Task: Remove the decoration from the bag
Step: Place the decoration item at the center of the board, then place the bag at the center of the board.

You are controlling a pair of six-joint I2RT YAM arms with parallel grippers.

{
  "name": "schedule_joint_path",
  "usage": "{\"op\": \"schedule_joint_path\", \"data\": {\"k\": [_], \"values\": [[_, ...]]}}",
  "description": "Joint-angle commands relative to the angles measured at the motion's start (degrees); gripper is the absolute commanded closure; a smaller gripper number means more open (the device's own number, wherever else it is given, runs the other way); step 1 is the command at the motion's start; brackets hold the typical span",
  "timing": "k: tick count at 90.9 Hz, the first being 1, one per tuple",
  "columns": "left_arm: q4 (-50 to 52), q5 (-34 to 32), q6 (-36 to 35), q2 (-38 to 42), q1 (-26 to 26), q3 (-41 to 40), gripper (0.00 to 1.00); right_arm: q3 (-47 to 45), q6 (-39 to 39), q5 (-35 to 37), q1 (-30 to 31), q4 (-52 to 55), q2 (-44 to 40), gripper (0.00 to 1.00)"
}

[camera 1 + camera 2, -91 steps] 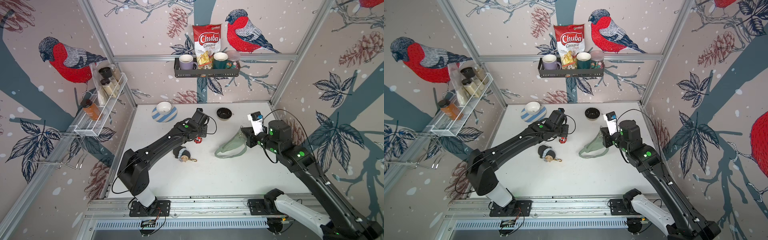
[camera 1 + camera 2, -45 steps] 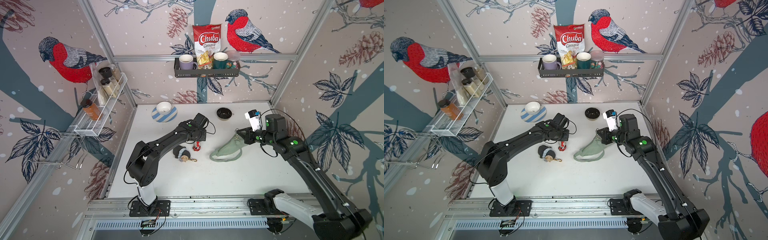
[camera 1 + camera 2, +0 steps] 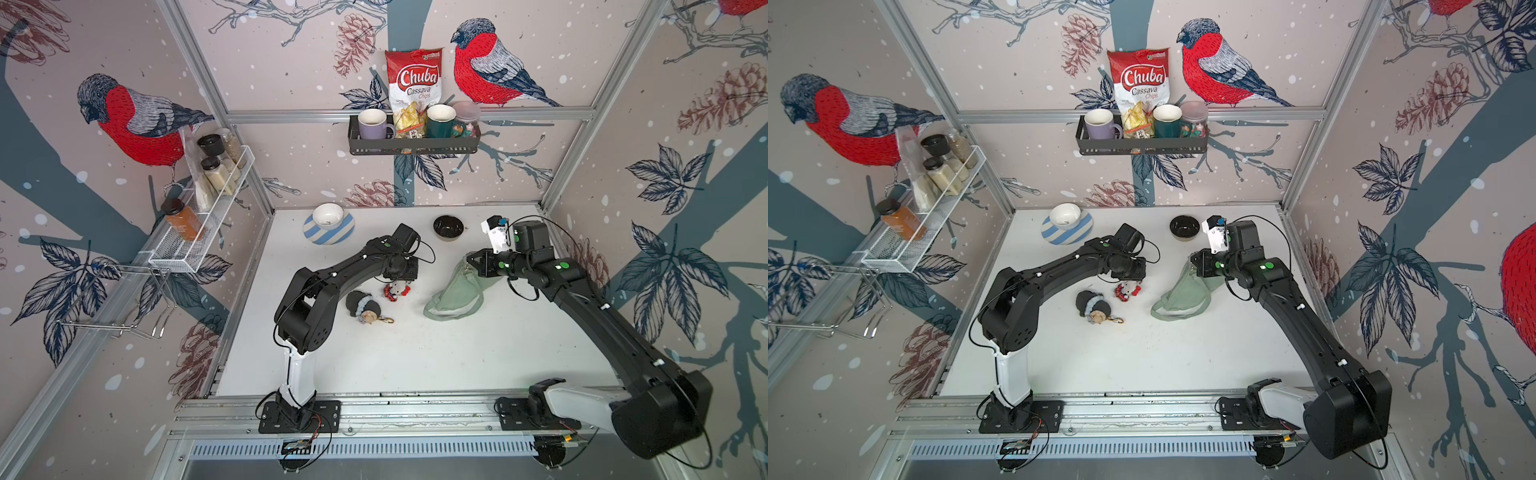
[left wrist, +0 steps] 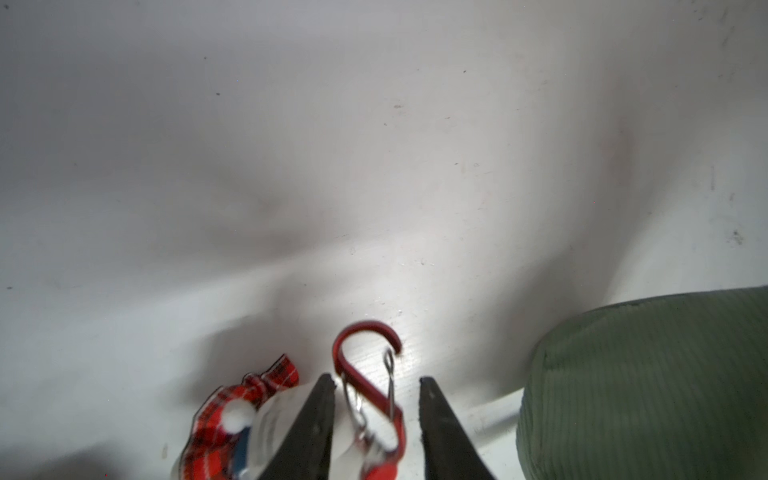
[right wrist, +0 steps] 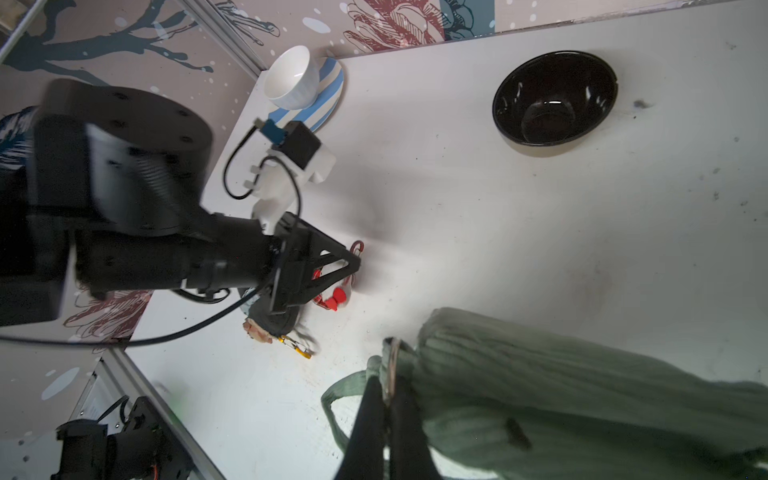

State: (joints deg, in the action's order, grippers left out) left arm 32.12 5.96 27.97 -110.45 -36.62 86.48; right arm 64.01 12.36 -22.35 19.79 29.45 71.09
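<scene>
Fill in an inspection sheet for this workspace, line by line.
Surface: white tabletop, faint dark specks.
Job's things: green bag slumped on the table, one end in the right claw; red-and-white charm with its red clip lies apart from the bag.
Clutter: dark plush keychain, black bowl, white bowl on striped plate.
Grippers: left claw open, astride the clip; right claw shut on the bag's end.
Cables: left-arm cable and right-arm cable loop above the table.
Surroundings: wall shelf with chips bag, wire spice rack, bird wallpaper.
</scene>
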Motion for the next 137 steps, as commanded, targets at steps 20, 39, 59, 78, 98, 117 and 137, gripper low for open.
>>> {"op": "schedule_joint_path", "data": {"k": [20, 39, 59, 78, 98, 117, 137], "values": [[-3.3, -1.0, -1.9, 20.7, 1.7, -10.3, 0.51, 2.6, 3.5, 4.3, -1.4, -1.1, 3.6, 1.0], [-1.2, -3.9, -2.9, 31.0, 1.9, -13.3, 0.47, 5.1, 8.5, -8.0, -3.7, -5.9, 1.0, 1.0], [-0.5, -4.6, -2.9, 37.9, 1.9, -15.4, 0.59, 4.9, 17.1, -12.0, -5.3, -10.0, -9.5, 1.0], [0.2, -5.4, -3.1, 40.0, 1.9, -15.8, 0.59, 8.7, 16.3, -9.5, -6.3, 0.0, -15.5, 1.0], [-0.8, -5.4, -3.0, 40.0, 1.9, -17.2, 0.6, 6.1, 16.9, -7.3, -11.2, 9.1, -19.6, 1.0], [-2.3, -6.4, -3.2, 37.3, 1.9, -18.4, 0.6, -3.4, 12.7, -4.3, -12.9, 2.7, -13.1, 1.0], [-7.6, -0.1, -1.7, 38.5, 1.9, -19.7, 0.62, 3.0, 8.2, -0.5, -13.5, -0.3, 7.1, 1.0]]}}
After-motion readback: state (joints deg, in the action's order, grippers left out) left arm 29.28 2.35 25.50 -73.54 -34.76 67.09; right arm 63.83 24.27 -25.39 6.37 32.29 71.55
